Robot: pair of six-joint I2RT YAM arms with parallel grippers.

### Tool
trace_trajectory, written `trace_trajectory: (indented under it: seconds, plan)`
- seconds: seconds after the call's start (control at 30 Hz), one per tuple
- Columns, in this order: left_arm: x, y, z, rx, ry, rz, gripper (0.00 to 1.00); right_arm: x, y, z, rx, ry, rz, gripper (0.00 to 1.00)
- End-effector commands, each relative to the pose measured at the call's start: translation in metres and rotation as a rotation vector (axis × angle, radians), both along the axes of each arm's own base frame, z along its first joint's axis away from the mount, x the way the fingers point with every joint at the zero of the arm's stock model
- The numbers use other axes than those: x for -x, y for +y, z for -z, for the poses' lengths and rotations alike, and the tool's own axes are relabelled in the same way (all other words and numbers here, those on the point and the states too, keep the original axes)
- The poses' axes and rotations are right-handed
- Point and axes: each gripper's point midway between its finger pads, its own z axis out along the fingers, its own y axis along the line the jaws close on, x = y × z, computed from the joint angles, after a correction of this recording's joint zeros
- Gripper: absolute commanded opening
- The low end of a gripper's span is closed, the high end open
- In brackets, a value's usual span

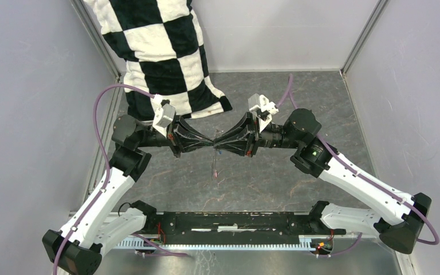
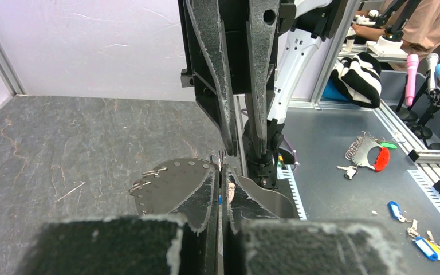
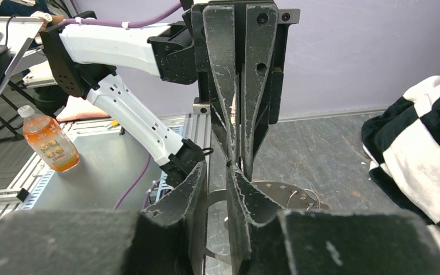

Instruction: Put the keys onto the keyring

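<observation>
My left gripper (image 1: 210,143) and right gripper (image 1: 219,144) meet tip to tip above the middle of the table. The left gripper (image 2: 223,172) is shut, with a sliver of blue, the blue key (image 2: 220,198), hanging beyond its tips. The keyring (image 2: 172,183), a grey metal hoop with a flat perforated part and small wire loops, hangs under the tips. From above it is only a thin streak (image 1: 215,169). The right gripper (image 3: 216,166) has its jaws a little apart, and the keyring's grey band (image 3: 216,197) crosses the gap. I cannot make out the red key at the grippers.
A black-and-white checkered cloth (image 1: 160,51) lies at the back left, close to the left arm's wrist. Grey walls enclose the table on three sides. A toothed rail (image 1: 235,229) runs along the near edge. Loose keys and coloured tags (image 2: 366,154) lie on the bench outside.
</observation>
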Motion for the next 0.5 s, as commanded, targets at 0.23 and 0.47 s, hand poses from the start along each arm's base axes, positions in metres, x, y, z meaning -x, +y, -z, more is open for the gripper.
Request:
trace_trajectory:
  seconds: [0.23,0.47]
  plan:
    - [0.0171,0.0021,-0.0297,0.044,-0.074,0.043,0.02,0.0050,-0.0020,-0.0020,-0.020,-0.038,-0.030,0.14]
    - [0.0210,0.0016,-0.0265,0.034,-0.078,0.066,0.02,0.0059,-0.0005,-0.0013,-0.022,-0.032,-0.043,0.00]
